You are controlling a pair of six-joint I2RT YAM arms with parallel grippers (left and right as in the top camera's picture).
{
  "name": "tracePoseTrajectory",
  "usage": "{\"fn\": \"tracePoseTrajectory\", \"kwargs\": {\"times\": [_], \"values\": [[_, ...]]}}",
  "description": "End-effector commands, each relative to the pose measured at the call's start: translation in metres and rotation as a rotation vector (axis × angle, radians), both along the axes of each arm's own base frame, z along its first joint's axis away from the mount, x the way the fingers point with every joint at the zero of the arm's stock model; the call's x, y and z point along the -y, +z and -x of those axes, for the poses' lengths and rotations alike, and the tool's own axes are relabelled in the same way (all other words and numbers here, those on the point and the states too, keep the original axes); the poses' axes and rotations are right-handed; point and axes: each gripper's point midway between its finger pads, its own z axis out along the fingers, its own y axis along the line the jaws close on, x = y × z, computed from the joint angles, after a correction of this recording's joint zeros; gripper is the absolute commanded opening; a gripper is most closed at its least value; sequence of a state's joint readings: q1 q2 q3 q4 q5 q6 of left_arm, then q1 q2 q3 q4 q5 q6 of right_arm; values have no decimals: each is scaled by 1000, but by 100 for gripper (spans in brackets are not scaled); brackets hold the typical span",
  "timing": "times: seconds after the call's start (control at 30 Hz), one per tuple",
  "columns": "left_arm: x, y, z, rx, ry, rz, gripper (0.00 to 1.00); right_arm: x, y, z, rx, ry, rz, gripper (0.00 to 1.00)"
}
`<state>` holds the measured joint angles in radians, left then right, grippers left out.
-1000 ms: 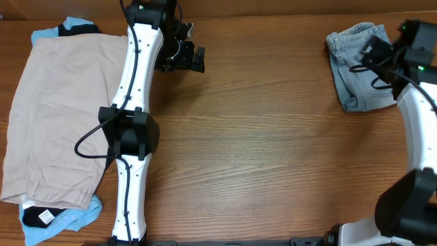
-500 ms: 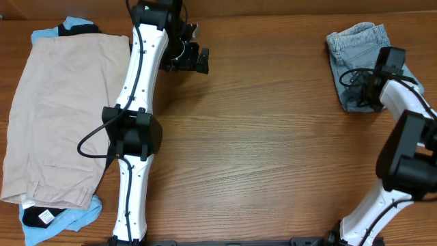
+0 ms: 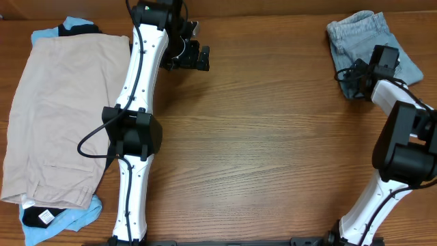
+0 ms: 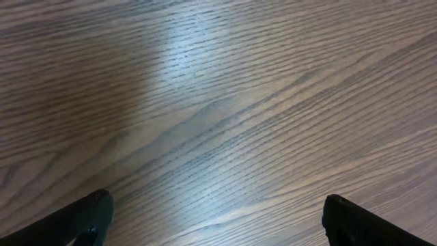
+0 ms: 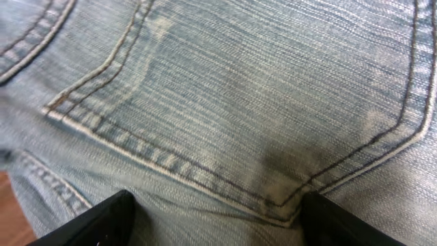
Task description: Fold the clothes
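Wooden table (image 3: pixel 273 137) bears the denim shorts (image 3: pixel 355 31) directly beneath the right gripper (image 5: pixel 217 208), whose jaws stand apart

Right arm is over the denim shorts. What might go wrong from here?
1. The right gripper, jaws open, straddles a thick pocket seam on the denim shorts; closing may pinch only the pocket layer or a bunched lump.
2. The shorts lie flat near the far edge of the table; a drag could push them off.
3. The left gripper hangs open over bare wood, too far away to help spread them.
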<state>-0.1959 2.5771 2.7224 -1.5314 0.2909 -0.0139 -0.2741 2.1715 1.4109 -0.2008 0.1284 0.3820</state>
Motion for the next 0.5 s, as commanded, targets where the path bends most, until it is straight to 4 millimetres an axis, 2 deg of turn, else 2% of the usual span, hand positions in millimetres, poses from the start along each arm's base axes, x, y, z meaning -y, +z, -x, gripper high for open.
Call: {"fn": "tracePoseTrajectory", "kwargs": {"times": [0.0,0.3,0.4,0.47], "values": [[0,-3,-1,-7,19,-7,100,-50,-41,-1,-43,69,-135,81],[1,-3,-3,-1,35,-3,100,-53,-34,-13,11,55,-135,82],[2,-3,-3,0,32,-3,100,-55,-30,-14,12,62,-144,92],[3,-3,-3,0,32,-3,100,-55,-21,-14,3,61,-146,100]]}}
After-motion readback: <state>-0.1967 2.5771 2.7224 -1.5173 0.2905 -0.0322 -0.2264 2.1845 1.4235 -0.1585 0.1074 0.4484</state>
